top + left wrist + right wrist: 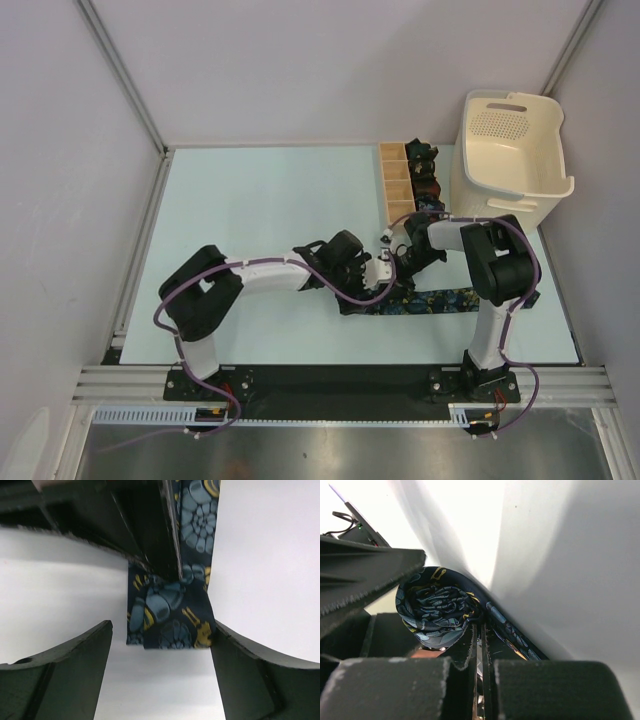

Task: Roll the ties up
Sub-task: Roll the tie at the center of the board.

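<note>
Toward the near edge of the tabletop [270, 335], our right jaws clamp the rolled end of the tie [437, 612], our left jaws gape empty astride its roll, and we risk the coil unwinding if that clamp slips.

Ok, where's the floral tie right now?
Top view: the floral tie lies on the table, near-right side, between the wooden box and the right arm's base, its left end rolled up.

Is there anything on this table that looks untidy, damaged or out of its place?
Nothing looks spilled or damaged. Only the roll of the floral tie, next to the right gripper, seems loose, with crumpled, uneven layers.
</note>
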`<state>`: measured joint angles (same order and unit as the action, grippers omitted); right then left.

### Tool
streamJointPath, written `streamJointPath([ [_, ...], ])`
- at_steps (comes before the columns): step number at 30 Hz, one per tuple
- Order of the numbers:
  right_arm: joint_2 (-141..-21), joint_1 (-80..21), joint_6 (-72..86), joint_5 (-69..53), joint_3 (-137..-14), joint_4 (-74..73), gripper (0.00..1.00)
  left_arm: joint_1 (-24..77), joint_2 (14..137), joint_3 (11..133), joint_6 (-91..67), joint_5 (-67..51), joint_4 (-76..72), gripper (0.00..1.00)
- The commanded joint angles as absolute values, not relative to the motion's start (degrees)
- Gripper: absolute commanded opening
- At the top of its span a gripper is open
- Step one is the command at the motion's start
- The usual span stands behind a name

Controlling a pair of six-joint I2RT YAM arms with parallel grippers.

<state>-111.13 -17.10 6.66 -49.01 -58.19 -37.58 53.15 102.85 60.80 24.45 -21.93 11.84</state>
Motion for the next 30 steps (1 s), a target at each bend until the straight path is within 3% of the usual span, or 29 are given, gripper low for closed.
streamJointPath([
  [1, -113.4, -17.3, 3.3, -39.1, -58.3, -38.1, 0.00, 54.1, 104.8, 63.8, 21.6, -24.4, 6.9, 0.82],
  [4, -112.9, -17.3, 3.4, -40.4, -58.3, -38.0, 0.00, 54.9, 106.3, 64.6, 21.4, -24.3, 5.5, 0.80],
  [6, -112.4, -17.3, 3.4, -41.3, -58.4, -38.0, 0.00, 55.4, 107.2, 65.4, 21.6, -24.4, 5.5, 0.70],
  [7, -112.2, -17.5, 3.5, -41.6, -58.7, -38.1, 0.00, 55.4, 107.5, 65.4, 21.8, -24.3, 5.6, 0.55],
  [9, -111.9, -17.3, 3.8, -41.8, -58.9, -38.1, 0.01, 55.5, 107.5, 65.0, 22.7, -23.0, 6.1, 0.42],
  [10, -111.6, -17.4, 3.7, -41.7, -59.2, -38.1, 0.07, 55.5, 107.4, 64.8, 23.2, -22.7, 6.7, 0.34],
  [13, -110.9, -17.4, 4.1, -42.3, -59.8, -38.1, 0.27, 55.5, 107.0, 64.4, 25.2, -20.5, 10.6, 0.27],
  [14, -110.7, -17.4, 4.8, -42.5, -60.2, -37.9, 0.31, 55.5, 106.5, 63.9, 25.6, -20.0, 12.5, 0.26],
  [16, -110.4, -17.5, 5.4, -43.4, -61.1, -37.7, 0.52, 55.5, 105.6, 62.8, 26.7, -18.0, 14.1, 0.22],
  [18, -110.1, -17.3, 6.3, -44.5, -62.8, -37.7, 0.64, 55.5, 104.8, 61.8, 27.2, -16.5, 15.6, 0.21],
  [25, -108.3, -17.4, 10.5, -52.1, -63.8, -35.5, 0.66, 53.8, 104.0, 60.5, 28.3, -13.3, 20.9, 0.18],
  [30, -108.1, -17.4, 11.8, -55.0, -63.1, -33.4, 0.62, 52.4, 103.5, 60.3, 28.2, -12.9, 23.2, 0.17],
])
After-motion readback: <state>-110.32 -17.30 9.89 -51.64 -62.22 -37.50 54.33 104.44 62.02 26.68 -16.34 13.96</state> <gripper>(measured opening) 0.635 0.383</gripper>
